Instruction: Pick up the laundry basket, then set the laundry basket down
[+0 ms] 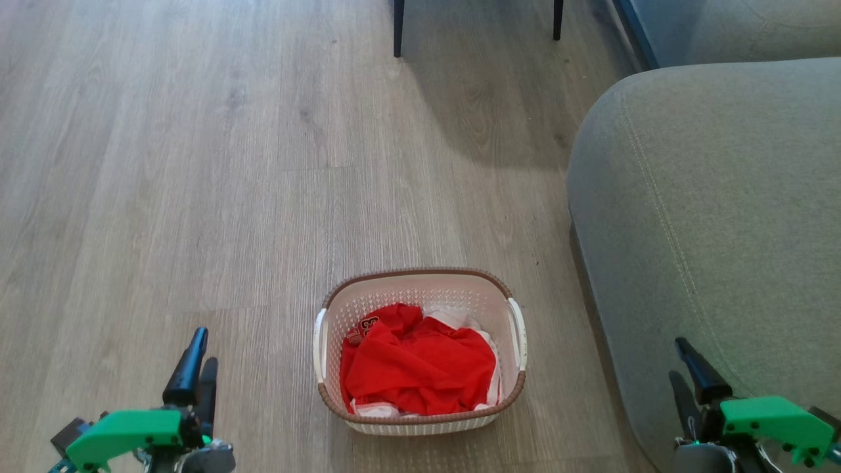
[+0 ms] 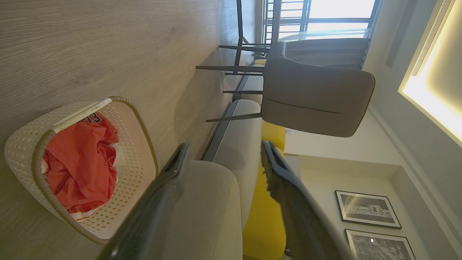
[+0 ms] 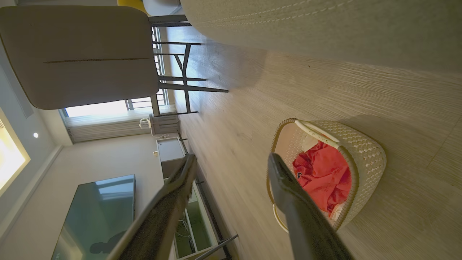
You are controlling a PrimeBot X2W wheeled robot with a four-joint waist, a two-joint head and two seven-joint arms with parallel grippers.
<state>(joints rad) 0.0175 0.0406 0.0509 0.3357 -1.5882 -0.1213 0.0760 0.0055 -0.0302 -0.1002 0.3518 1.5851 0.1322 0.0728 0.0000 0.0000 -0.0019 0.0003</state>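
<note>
Cream-white perforated plastic forms the laundry basket (image 1: 420, 290), which stands upright on the pale wood-look floor (image 1: 197, 164) at the lower centre of the head view. A brown woven-look rim (image 1: 394, 272) runs around its top, and a white handle sits on each short side (image 1: 320, 345). Inside lies a crumpled red garment (image 1: 417, 368) with a white cloth (image 1: 453, 316) showing beneath it. Nothing touches the basket. At the lower left of the head view the left end effector (image 1: 205, 347) hangs above the floor, well apart from the basket; the left wrist view shows its two dark fingers spread with nothing between them (image 2: 224, 144), and the basket (image 2: 21, 144) lies at the left of that frame. At the lower right of the head view the right end effector (image 1: 677, 359) is in front of the grey sofa arm (image 1: 709, 217), which fills the right side of the frame just beside the basket. The right wrist view shows this end effector (image 3: 231, 156) spread open and empty as well, with the basket (image 3: 364, 151) at the right of centre. Two dark chair legs (image 1: 398, 29) stand at the top of the head view.
</note>
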